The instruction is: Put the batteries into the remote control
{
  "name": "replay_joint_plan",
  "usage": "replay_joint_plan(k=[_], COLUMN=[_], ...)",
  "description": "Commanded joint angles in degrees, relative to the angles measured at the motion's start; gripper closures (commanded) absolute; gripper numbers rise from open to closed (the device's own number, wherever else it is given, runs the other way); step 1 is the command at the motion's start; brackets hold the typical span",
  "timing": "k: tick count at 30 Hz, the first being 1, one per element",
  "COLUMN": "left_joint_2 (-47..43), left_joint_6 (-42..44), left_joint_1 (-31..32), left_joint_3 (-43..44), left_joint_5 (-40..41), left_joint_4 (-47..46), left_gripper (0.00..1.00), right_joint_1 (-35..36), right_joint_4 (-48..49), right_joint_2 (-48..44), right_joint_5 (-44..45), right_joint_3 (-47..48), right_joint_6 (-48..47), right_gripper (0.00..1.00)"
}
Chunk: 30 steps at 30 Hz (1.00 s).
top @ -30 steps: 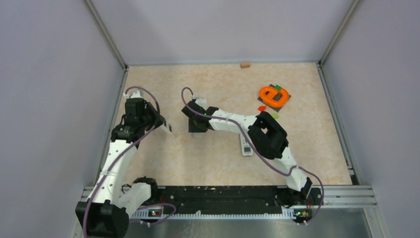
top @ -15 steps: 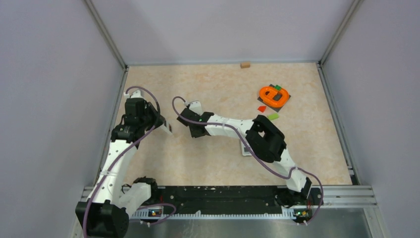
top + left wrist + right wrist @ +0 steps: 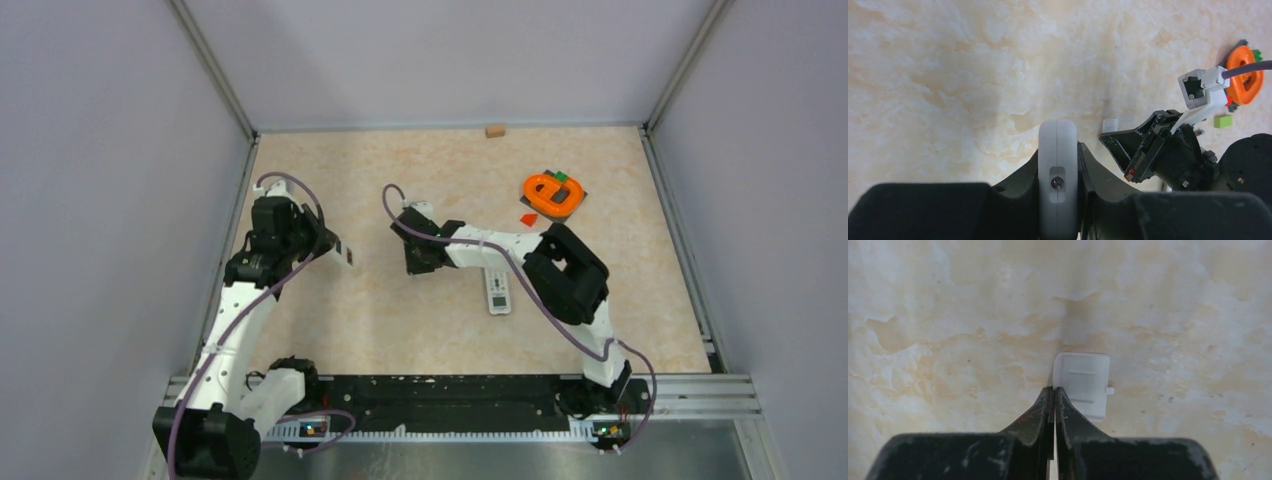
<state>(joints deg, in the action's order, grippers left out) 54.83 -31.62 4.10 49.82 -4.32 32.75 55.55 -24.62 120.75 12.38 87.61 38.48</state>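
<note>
My left gripper (image 3: pixel 335 250) is shut on a white remote (image 3: pixel 347 257). In the left wrist view the remote (image 3: pixel 1057 135) stands edge-on between the fingers of that gripper (image 3: pixel 1058 156). My right gripper (image 3: pixel 418 265) is low over the table's middle. In the right wrist view it (image 3: pixel 1054 389) is shut with nothing visible between its fingers. A white battery cover (image 3: pixel 1083 385) lies flat on the table touching its tips, and also shows in the left wrist view (image 3: pixel 1109 125). Any batteries are out of view.
A second white remote (image 3: pixel 498 292) lies on the table under the right arm. An orange ring on a dark plate with green blocks (image 3: pixel 553 193) and a red piece (image 3: pixel 528 218) sit at the back right. A small wooden block (image 3: pixel 494 130) lies at the far edge.
My right gripper swung left toward the left gripper, then back to the right, uncovering the remote on the table. The left arm has barely moved.
</note>
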Motion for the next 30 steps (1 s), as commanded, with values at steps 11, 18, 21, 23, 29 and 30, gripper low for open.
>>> replay_joint_plan(k=[11,18,21,23,29,30], left_joint_2=[-2.15,0.22,1.16,1.17,0.50,0.60], left_joint_6=[-20.12,-37.51,-42.45,-44.38,-49.20,-50.14], left_joint_1=[-0.10,1.36,1.90,2.28,2.48,2.51], left_joint_3=[-11.67,-18.27,-19.86,-20.33,-20.71,-20.53], left_joint_5=[-19.46,-19.86,-20.09,-20.18,-22.05,-22.81], left_joint_4=[-34.80,-56.13,-63.49,-65.91,-68.08,-68.08], left_gripper=[1.00,1.00,1.00,1.00,1.00,1.00], right_joint_1=[-10.19,-9.70,-8.92,-8.39,-7.56,-7.56], right_joint_4=[33.16,55.41,59.65,60.99,62.71,61.85], right_joint_2=[-35.80,-41.73,-41.29,-40.69,-37.83,-37.34], right_joint_5=[-18.86,-22.67,-23.09,-23.31,-25.20,-25.86], right_joint_3=[-25.82,-32.90,-32.42,-31.70,-29.65,-28.93], right_joint_6=[19.37,32.78,37.00,39.13,42.90,43.14], right_gripper=[1.00,1.00,1.00,1.00,1.00,1.00])
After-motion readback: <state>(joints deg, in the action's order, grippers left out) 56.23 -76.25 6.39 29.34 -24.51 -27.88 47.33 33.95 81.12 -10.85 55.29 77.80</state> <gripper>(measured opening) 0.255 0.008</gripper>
